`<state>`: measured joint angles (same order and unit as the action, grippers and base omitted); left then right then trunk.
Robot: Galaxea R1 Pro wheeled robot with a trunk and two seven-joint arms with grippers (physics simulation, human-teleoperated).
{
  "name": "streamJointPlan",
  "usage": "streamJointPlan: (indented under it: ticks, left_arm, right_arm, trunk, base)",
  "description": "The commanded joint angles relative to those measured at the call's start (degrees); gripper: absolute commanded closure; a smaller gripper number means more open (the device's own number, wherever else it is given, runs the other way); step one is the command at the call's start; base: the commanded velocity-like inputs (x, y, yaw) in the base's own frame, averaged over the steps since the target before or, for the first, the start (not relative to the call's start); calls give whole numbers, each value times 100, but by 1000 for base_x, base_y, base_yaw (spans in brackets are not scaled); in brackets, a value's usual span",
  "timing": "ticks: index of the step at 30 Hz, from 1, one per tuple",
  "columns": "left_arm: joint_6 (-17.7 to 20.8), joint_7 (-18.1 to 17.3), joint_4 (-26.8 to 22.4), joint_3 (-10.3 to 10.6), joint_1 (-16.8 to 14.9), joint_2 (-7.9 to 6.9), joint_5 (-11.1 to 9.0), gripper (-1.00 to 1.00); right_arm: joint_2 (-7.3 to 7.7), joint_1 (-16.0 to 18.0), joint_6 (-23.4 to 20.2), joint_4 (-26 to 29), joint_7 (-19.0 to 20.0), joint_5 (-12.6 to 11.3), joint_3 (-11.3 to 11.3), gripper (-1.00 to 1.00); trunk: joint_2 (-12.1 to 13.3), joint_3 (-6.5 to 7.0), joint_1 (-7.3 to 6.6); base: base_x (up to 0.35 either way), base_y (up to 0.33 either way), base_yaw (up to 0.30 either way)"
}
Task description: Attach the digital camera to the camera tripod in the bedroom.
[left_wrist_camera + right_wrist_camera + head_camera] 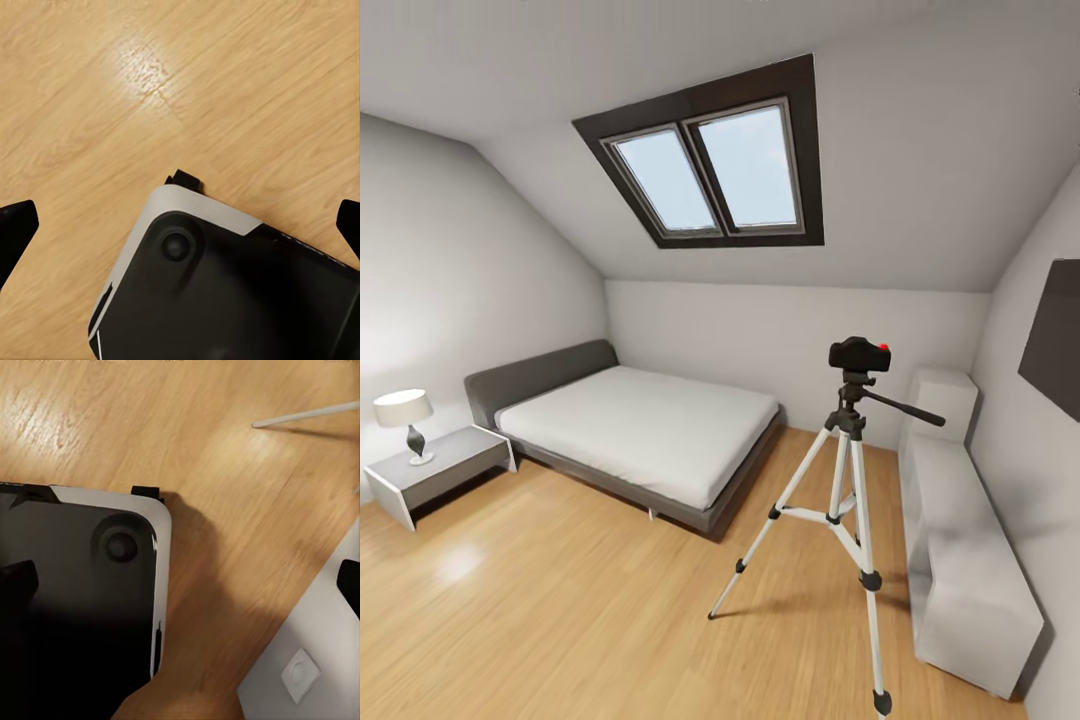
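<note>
Room: an attic bedroom is seen from the head view, with sloped white walls and a light wooden floor (560, 620).
Skylight: a dark-framed skylight (710, 165) with two panes is set in the sloped ceiling above the bed.
Bed: a white bed (640, 425) with a grey frame and headboard is placed with its head against the left wall, left of centre.
Nightstand: a low grey nightstand (435, 470) is found beside the bed at the left, with a small table lamp (405, 420) standing on it.
Camera tripod: the camera tripod (840, 520) is stood on the floor to the right of the bed, its silver-white legs spread and its black pan handle pointing right.
Digital camera: the digital camera (859, 353) is seated upright on the tripod's head, its red button on top.
Cabinet: a long low white cabinet (960, 560) is set along the right wall, just beside the tripod.
TV: a black wall TV (1055, 335) is mounted on the right wall above the cabinet.
Left gripper: the left gripper (180, 229) is seen spread wide with nothing held, above the robot's black and white base (225, 292) and the floor.
Right gripper: the right gripper (180, 585) is likewise spread wide and empty, above the base; a thin white tripod leg (307, 416) is seen on the floor beyond it.
</note>
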<state>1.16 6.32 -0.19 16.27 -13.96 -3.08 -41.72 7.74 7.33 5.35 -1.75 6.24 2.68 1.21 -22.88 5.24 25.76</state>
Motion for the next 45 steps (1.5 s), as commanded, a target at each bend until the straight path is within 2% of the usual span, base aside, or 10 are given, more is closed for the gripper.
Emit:
streamJointPlan:
  ticks: [1, 45]
  left_arm:
    - [13, 18, -5, 49, -1, 0, -30, -100]
    - [16, 18, -69, 47, -1, 0, -6, -100]
  right_arm:
    - [3, 6, 36, -19, 10, 26, 10, -100]
    - [17, 6, 35, -10, 10, 74, 67, -100]
  trunk:
    - [-4, 5, 2]
    - [-4, 34, 2]
  base:
    - [0, 0, 0]
    - [0, 0, 0]
